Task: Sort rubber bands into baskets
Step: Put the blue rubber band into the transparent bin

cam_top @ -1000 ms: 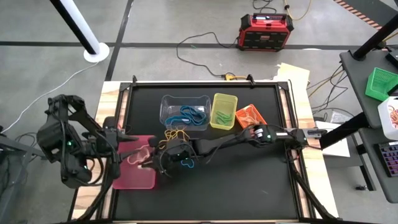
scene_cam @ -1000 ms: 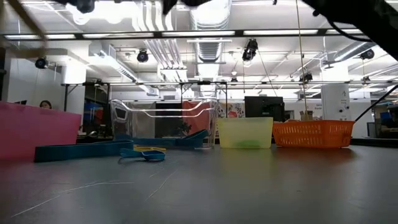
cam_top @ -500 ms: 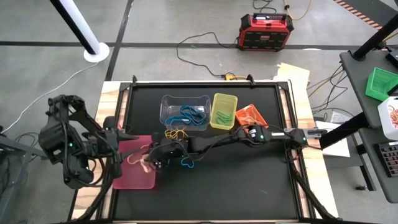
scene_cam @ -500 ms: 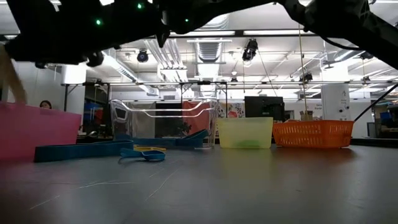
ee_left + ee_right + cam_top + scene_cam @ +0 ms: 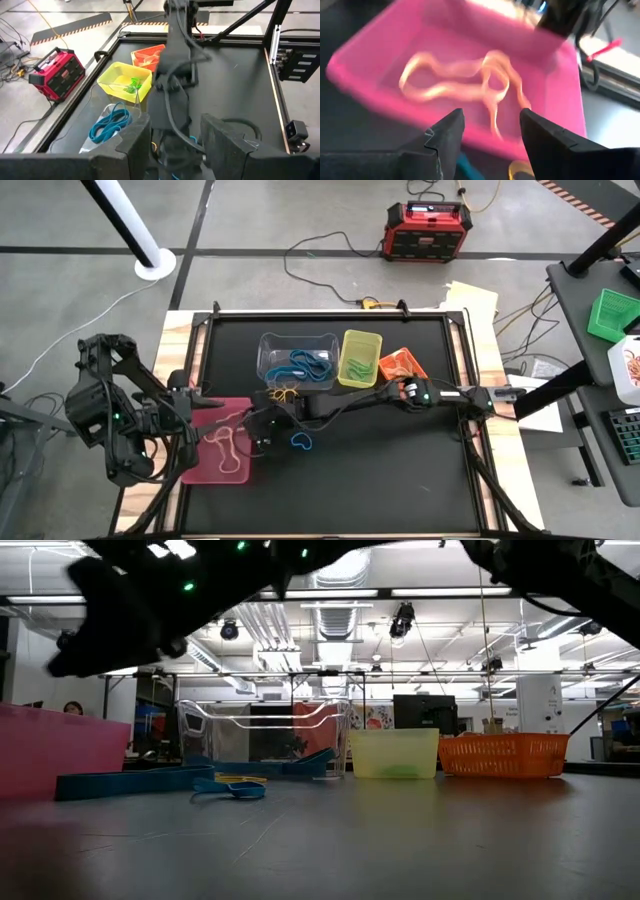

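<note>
Right pincer (image 5: 256, 432): spread, empty, by the pink tray (image 5: 236, 468)
Left pincer (image 5: 196, 408): spread, waiting at the desk's (image 5: 400, 480) left side
Peach bands (image 5: 485, 85): in the tray
Blue band (image 5: 299, 442): loose on the desk
Yellow bands (image 5: 285, 393): by the clear tub (image 5: 270, 345)
Yellow bin (image 5: 359, 358), orange bin (image 5: 403, 364): behind

Ceiling strip lights (image 5: 430, 592) lit the room evenly and brightly. The pink tray (image 5: 375, 55) looked motion-blurred; the low view's overhead arm (image 5: 130, 610) was blurred too

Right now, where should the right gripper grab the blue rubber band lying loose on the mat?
Probably one strand of the blue rubber band, coming straight down from above. It lies flat as an open loop on the mat, just beside the right gripper, whose fingers are open, clear of the yellow bands.
</note>
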You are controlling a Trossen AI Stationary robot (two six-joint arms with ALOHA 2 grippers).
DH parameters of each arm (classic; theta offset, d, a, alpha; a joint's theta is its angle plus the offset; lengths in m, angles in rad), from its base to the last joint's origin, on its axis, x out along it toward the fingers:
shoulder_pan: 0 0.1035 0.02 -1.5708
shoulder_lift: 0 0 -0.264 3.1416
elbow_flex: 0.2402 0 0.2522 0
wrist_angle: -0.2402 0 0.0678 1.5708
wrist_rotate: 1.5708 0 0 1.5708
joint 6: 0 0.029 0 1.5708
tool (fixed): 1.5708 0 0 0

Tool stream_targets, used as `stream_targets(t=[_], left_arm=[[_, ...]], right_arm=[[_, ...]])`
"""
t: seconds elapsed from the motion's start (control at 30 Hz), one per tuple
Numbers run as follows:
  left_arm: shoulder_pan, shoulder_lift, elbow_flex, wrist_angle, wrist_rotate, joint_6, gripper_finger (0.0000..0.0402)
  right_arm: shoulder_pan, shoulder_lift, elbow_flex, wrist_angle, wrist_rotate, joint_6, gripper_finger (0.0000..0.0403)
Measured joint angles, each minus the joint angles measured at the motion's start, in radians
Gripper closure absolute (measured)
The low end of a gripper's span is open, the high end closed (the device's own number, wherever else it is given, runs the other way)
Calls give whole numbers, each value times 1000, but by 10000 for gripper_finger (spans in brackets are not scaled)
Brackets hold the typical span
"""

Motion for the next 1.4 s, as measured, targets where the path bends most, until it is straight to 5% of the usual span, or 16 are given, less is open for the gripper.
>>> stream_targets(t=[0.27,1.07,1.2,1.4], left_arm=[[-2,86,-8,0,23,-9,245],[-2,169,-8,0,17,-35,245],[-2,169,-8,0,15,-35,245],[-2,169,-8,1,3,-35,245]], right_arm=[[13,-64,-13,-485,-57,-127,226],[-27,-18,-136,-283,-21,-127,230],[-46,-18,-155,-270,-73,-116,266],[-58,-18,-169,-264,-113,-125,381]])
